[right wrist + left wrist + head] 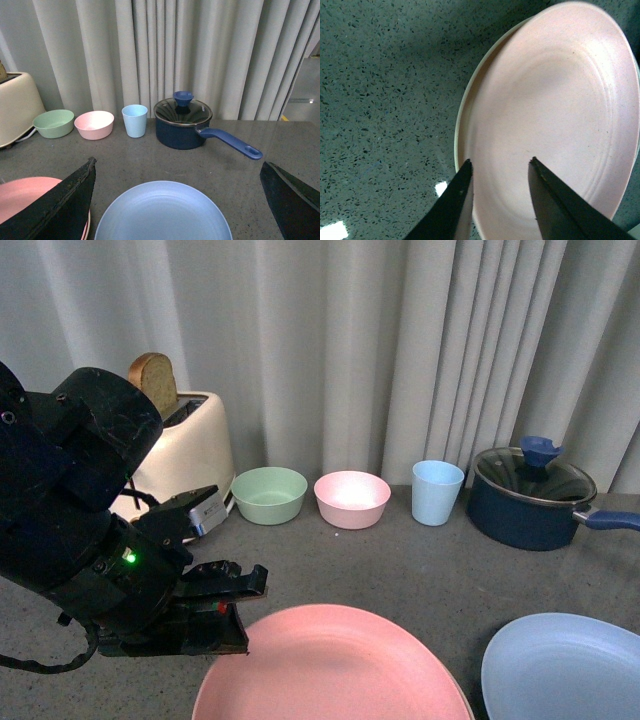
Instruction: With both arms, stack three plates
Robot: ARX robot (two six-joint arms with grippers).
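The pink plate (335, 665) lies at the front middle of the counter, on top of the beige-cream plate, whose rim (460, 117) shows under it in the left wrist view. The light blue plate (565, 665) lies alone to its right. My left gripper (225, 605) is open at the pink plate's left edge; in the left wrist view its fingertips (465, 172) straddle the near rim of the pink plate (550, 115). My right gripper (177, 167) is wide open above the light blue plate (162, 212) and is not seen in the front view.
At the back stand a toaster (185, 445) with bread, a green bowl (268, 494), a pink bowl (351, 498), a light blue cup (437, 492) and a dark blue lidded pot (530, 495) with a handle pointing right. Grey curtains hang behind the counter.
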